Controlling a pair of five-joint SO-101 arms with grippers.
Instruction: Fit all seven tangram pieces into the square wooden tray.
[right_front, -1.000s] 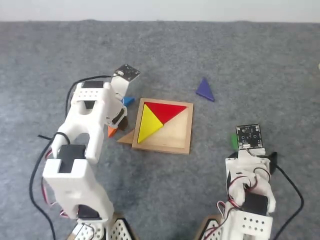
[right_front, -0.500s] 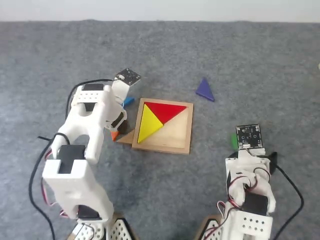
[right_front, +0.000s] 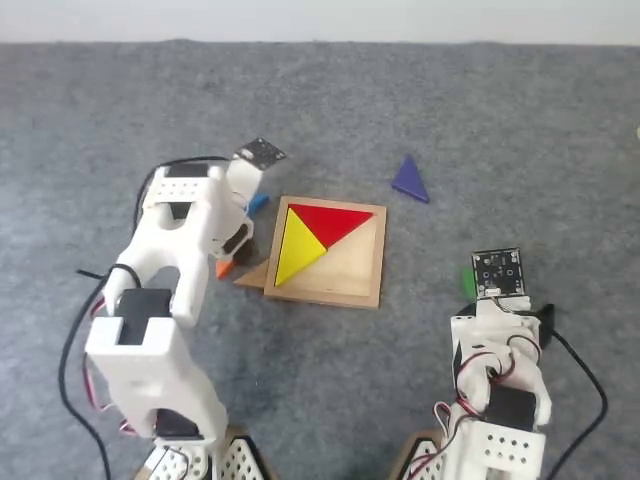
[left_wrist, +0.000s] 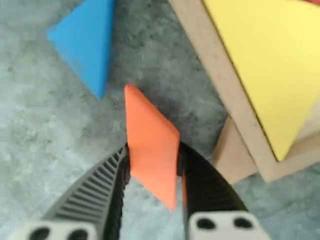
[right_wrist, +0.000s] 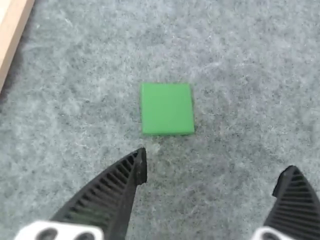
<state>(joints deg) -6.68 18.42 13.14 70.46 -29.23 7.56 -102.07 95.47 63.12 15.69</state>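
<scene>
The square wooden tray (right_front: 360, 290) lies mid-table with a red triangle (right_front: 330, 220) and a yellow triangle (right_front: 293, 250) in it. My left gripper (left_wrist: 152, 160) is part open around an orange parallelogram (left_wrist: 150, 145), just off the tray's left edge (left_wrist: 210, 75); the piece peeks out under the arm (right_front: 224, 267). A blue triangle (left_wrist: 85, 40) lies close by on the carpet (right_front: 259, 202). A plain wooden triangle (right_front: 254, 275) touches the tray's left corner. A purple triangle (right_front: 410, 179) lies beyond the tray. My right gripper (right_wrist: 212, 175) stands open just short of a green square (right_wrist: 167, 108) (right_front: 468, 282), seen beside the right arm.
Grey carpet covers the whole table. There is free room on the far side and between the tray and the right arm (right_front: 500, 360). The left arm (right_front: 170, 270) stretches along the tray's left side.
The left arm has shifted slightly over the orange piece; its wrist turned a little. The right arm has not moved.
</scene>
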